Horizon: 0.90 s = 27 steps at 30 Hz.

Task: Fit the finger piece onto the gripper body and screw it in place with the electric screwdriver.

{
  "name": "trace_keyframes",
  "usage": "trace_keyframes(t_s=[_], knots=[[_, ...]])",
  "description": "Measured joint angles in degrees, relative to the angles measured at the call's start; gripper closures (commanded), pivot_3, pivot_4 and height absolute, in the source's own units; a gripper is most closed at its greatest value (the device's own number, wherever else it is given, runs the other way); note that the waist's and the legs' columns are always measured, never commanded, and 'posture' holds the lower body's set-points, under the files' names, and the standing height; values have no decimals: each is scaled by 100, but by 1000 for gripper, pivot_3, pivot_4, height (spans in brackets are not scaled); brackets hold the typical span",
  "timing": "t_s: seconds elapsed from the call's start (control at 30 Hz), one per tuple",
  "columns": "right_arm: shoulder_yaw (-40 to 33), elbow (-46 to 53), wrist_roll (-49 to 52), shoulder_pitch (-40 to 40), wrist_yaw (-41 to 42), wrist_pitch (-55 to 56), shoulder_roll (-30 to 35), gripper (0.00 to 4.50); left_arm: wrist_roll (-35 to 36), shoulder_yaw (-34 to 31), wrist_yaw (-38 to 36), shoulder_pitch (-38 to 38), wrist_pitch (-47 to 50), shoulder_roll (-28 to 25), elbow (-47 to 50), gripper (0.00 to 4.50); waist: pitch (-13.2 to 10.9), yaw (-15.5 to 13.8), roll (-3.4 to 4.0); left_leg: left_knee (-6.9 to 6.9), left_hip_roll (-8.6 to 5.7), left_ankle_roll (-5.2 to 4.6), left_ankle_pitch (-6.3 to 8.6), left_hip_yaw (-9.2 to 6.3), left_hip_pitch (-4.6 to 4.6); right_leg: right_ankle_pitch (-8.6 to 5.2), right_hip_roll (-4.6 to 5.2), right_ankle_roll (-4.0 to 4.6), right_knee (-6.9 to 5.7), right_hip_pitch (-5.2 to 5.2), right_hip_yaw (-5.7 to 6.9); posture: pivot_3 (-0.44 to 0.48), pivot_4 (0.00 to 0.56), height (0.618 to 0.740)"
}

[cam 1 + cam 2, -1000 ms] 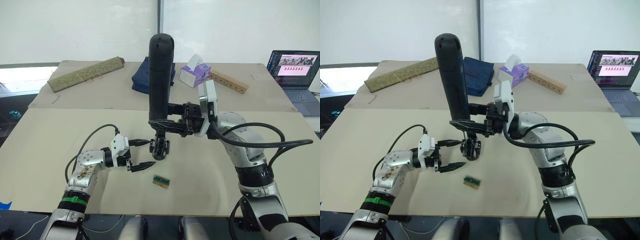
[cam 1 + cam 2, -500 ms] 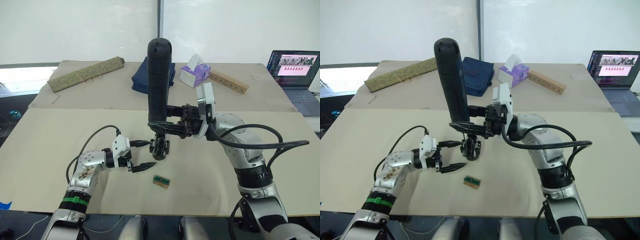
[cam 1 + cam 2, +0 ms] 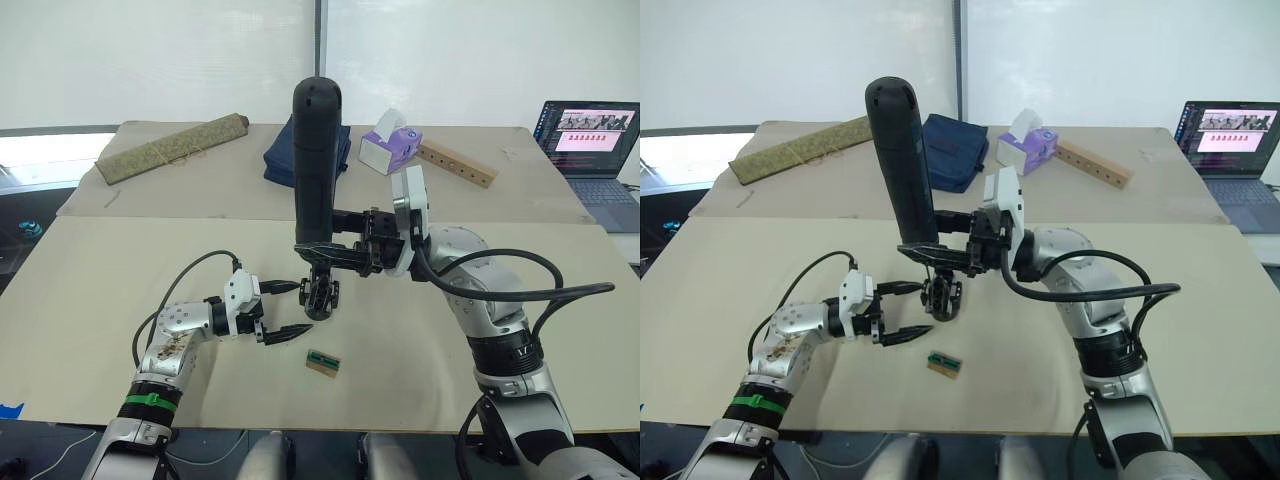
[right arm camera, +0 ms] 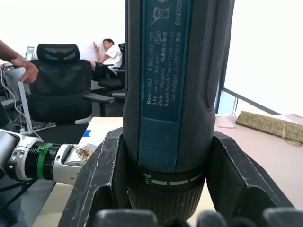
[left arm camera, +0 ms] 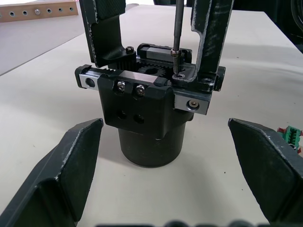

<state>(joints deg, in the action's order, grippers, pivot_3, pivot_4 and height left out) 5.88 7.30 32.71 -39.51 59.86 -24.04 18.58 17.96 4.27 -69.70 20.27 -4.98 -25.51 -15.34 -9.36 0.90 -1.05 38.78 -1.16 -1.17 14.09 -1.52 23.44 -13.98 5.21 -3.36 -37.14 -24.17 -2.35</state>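
Observation:
The gripper body stands on the beige table, a small black block with screws and a toothed rack on top. A black finger piece stands upright on it. My right gripper is shut on the electric screwdriver and holds it upright over the body. Its thin bit rests on a screw at the foot of the finger piece. My left gripper is open just left of the body, its fingers flanking the body without touching it.
A small green-topped tan block lies in front of the body. At the back of the table lie a rolled mat, a blue bag, a tissue box, a drilled wooden bar and a laptop.
My right arm has kept the screwdriver in place, its top leaning a little to the left. The left gripper and the gripper body have stayed put.

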Motion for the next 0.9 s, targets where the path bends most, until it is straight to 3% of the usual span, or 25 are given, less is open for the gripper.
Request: trace_keyframes(t_s=[0.9], knots=[[11, 1, 7, 7, 83, -1, -13, 2598, 1, 36, 147, -11, 191, -1, 136, 0, 0, 2, 0, 0, 0, 0, 0, 0, -1, 0, 0, 0, -1, 1, 0, 0, 150, 740]])
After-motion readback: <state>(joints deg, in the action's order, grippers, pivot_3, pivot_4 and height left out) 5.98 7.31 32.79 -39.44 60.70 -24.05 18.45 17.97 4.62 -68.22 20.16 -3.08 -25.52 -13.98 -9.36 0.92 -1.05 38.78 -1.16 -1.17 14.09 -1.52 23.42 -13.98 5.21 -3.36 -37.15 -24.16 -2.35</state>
